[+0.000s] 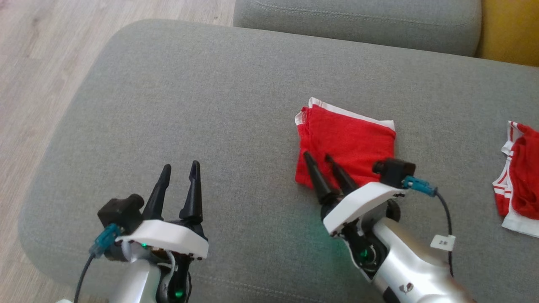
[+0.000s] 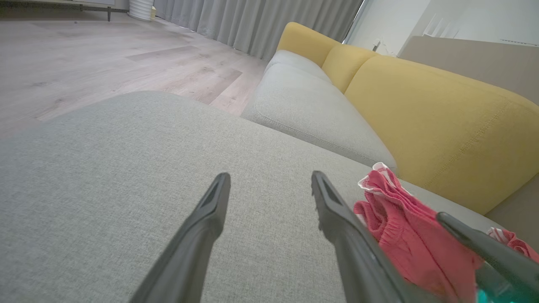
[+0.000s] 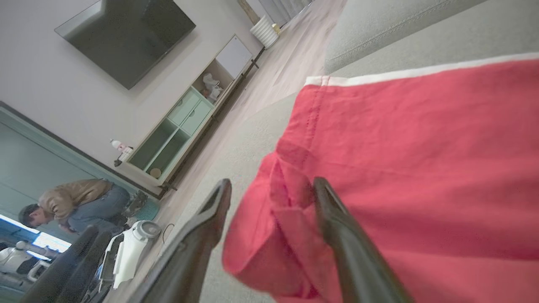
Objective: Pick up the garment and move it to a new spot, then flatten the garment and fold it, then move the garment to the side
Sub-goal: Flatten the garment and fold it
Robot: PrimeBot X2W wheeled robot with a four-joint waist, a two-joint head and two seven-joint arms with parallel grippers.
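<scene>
Currently, garment: folded red fabric garment with white trim (image 1: 345, 139) is lying flat on the grey fabric sofa cushion (image 1: 210, 105), near-square, its white edge running across the far side
Right gripper (image 1: 319, 159): jaws are standing apart, straddling the garment's near-left corner, clamping nothing
Left gripper (image 1: 181, 168): jaws are standing wide and empty, hovering over bare cushion well to the garment's left
Nearer arm: right one is sitting at the cloth, so the sideways move is likely falling to it
Right side: second red-and-white cloth (image 1: 520, 176) is lying there, well apart

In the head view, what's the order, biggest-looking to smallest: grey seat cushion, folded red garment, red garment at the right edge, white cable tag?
Largest first:
grey seat cushion
folded red garment
red garment at the right edge, cut off, so unsure
white cable tag
</scene>
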